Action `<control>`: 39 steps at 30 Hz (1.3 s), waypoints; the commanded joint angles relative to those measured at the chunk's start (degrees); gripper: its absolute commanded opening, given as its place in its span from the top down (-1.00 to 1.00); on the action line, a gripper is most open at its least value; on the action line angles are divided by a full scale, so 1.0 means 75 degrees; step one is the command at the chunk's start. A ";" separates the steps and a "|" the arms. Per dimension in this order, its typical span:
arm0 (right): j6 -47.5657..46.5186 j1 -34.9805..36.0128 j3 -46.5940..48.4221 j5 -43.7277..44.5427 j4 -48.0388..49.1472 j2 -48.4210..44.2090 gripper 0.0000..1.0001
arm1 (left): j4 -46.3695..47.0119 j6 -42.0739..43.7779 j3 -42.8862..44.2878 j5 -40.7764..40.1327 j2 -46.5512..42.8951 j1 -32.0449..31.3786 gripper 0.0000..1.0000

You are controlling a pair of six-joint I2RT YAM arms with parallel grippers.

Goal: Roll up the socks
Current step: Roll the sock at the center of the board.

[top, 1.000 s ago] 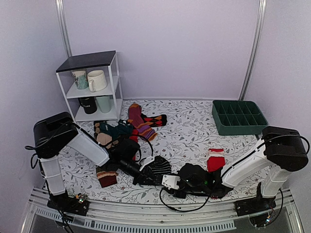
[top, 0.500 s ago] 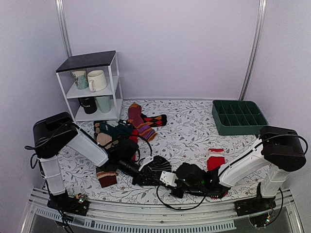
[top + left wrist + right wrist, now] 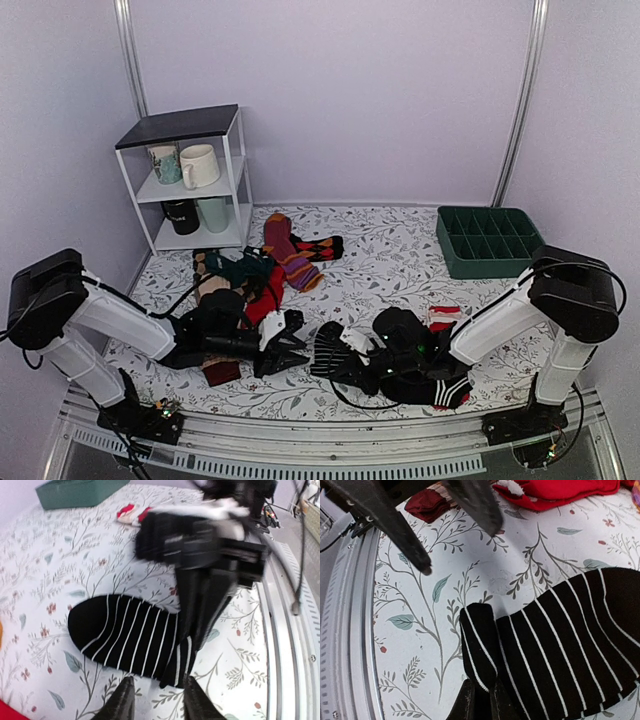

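The striped sock (image 3: 125, 632) lies mostly flat at the near middle of the table (image 3: 390, 260), only one end folded over and pinched by the right gripper (image 3: 481, 697), the left gripper (image 3: 158, 682) open and empty just left, so the rolling seems barely begun

Cams: 1 top, 2 wrist.
Top: high behind tabletop's (image 3: 400, 260) near edge, whole scene. Wrists: low, close, facing each other; all share striped sock (image 3: 130, 635).
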 commanded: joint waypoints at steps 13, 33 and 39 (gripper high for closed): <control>0.1135 -0.1182 0.0817 -0.2886 -0.3028 0.1614 0.98 | -0.0145 0.1796 0.0482 -0.1496 0.0831 -0.1114 0.34; 0.1059 -0.1504 0.1064 -0.3398 -0.3558 0.1932 0.97 | -0.0558 0.1646 0.0877 -0.1228 0.1620 -0.1124 0.54; 0.1065 -0.1508 0.1089 -0.3334 -0.3594 0.1996 0.96 | -0.0787 0.1631 0.1089 -0.0993 0.1739 -0.1123 1.00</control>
